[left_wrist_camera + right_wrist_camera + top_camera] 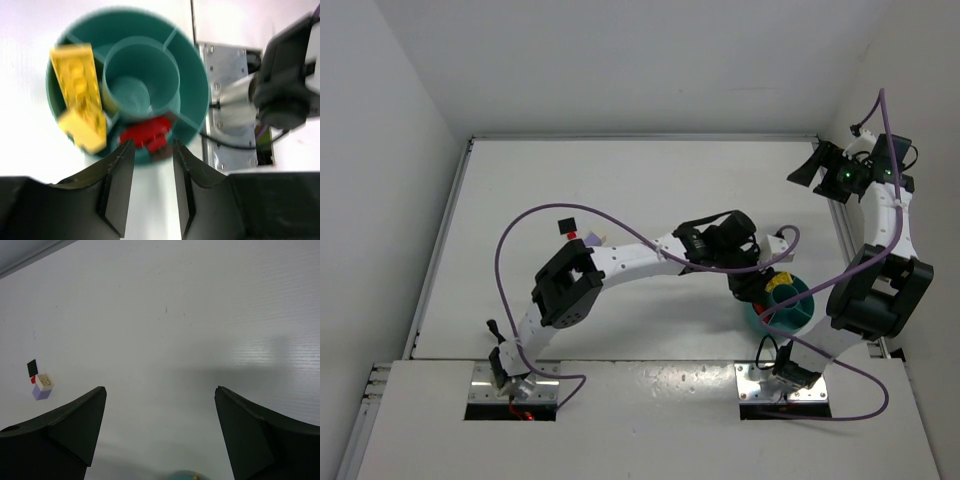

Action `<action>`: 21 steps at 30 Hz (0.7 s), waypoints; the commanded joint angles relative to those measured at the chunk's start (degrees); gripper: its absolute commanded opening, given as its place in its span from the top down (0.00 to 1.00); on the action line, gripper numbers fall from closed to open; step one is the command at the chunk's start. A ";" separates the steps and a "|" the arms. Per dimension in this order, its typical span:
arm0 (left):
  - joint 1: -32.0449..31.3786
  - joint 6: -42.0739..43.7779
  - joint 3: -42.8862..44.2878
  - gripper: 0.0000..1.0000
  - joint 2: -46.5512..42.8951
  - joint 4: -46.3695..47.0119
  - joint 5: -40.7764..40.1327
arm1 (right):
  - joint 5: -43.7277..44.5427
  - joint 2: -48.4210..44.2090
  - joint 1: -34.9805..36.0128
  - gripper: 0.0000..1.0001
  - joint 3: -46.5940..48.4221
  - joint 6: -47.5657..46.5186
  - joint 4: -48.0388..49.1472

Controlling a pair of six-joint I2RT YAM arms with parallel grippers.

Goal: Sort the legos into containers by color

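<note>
The round teal bowl (802,316) stands at the near right of the table. In the left wrist view its left compartment (56,102) holds two yellow bricks (80,92), and a near compartment holds red bricks (148,134). The central ring (140,75) looks empty. My left gripper (153,144) is open and empty, its tips just above the bowl's near rim by the red bricks; it also shows in the top view (752,288). My right gripper (160,390) is wide open and empty, raised at the far right (812,168). A lavender brick (40,392) with a white brick (45,382) beside it lies on the table.
A small red piece (572,235) and a black square (565,222) lie next to the lavender brick at mid-left. Purple cables loop over the table. Metal base plates (225,115) sit at the near edge beside the bowl. Walls close in the table.
</note>
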 commanded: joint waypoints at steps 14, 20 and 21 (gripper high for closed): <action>41.19 10.38 -26.62 0.59 -30.38 -12.74 -13.61 | -2.32 3.05 1.52 0.10 3.17 -4.09 -0.19; 54.72 15.92 -33.04 0.59 -30.40 -13.28 -18.11 | -2.94 4.20 2.66 0.10 4.31 -5.49 -0.80; 55.70 16.88 -34.09 0.59 -29.61 -13.28 -18.11 | -2.94 4.20 3.19 0.10 4.31 -6.20 -0.80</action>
